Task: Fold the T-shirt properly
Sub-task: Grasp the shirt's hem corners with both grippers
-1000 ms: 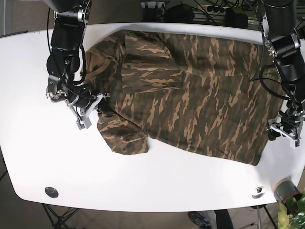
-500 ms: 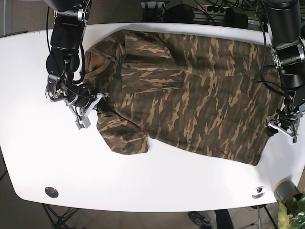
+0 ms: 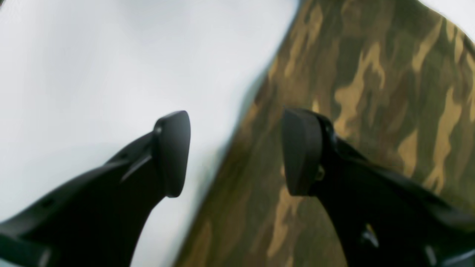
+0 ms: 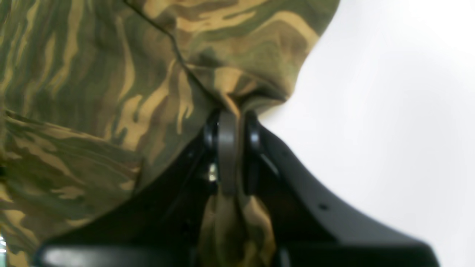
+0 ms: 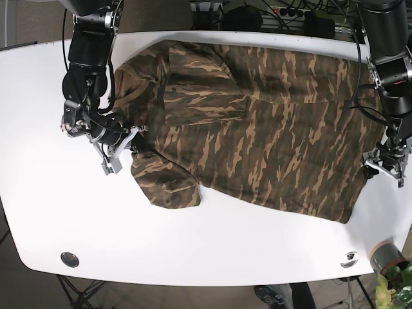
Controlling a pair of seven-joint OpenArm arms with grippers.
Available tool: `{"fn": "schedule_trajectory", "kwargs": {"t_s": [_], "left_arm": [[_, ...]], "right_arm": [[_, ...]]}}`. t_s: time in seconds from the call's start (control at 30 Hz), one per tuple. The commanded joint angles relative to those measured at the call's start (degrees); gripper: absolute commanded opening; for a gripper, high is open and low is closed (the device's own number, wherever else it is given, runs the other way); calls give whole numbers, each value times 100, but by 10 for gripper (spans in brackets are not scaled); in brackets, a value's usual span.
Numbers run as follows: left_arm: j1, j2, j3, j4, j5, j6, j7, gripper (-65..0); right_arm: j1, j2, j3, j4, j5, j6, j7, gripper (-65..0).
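Base view: right gripper point(image 5: 122, 151) at frame left is pinching T-shirt point(image 5: 257, 122); left gripper point(image 5: 385, 166) is straddling its right edge, fingers apart.

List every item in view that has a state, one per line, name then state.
T-shirt: spread flat on the table, one sleeve folded over its body, not yet folded up.
Right gripper: shut, pinching a bunched edge of the shirt.
Left gripper: open, straddling the shirt's edge, one finger over cloth, the other over bare table.
Table: white, shirt lying on it.
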Motion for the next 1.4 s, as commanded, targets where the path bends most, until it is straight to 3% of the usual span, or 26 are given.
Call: {"fn": "schedule_trajectory", "kwargs": {"t_s": [0.0, 0.4, 0.5, 0.63, 0.8, 0.93, 1.0, 1.2, 1.37], "left_arm": [[-136, -2, -7, 67, -47, -15, -97, -285], [233, 156, -15, 111, -47, -24, -88, -297], [347, 156, -15, 146, -47, -24, -88, -399], [356, 156, -7, 146, -47, -24, -79, -650], [470, 156, -51, 163, -91, -103, 316, -650], [769, 156, -68, 568, -91, -516, 615, -650], [1103, 156, -314, 1025, -117, -718, 853, -650], [2316, 350, -1308, 2845, -91, -745, 1749, -650], [3125, 613, -1651, 4409, -73, -745, 2329, -650]], "right_arm": [[130, 69, 11, 130, 294, 54, 74, -628], [130, 69, 11, 130, 338, 27, 66, -628], [130, 60, 11, 103, 338, 10, 66, -628], [130, 60, 11, 103, 338, 10, 66, -628], [148, 87, -7, 95, 329, 1, 66, -628], [183, 122, 2, 95, 329, 1, 66, -628], [183, 227, -7, 95, 329, 1, 66, -628], [262, 456, -7, 95, 320, 1, 74, -628], [288, 553, -24, 112, 329, 1, 57, -626]]}}
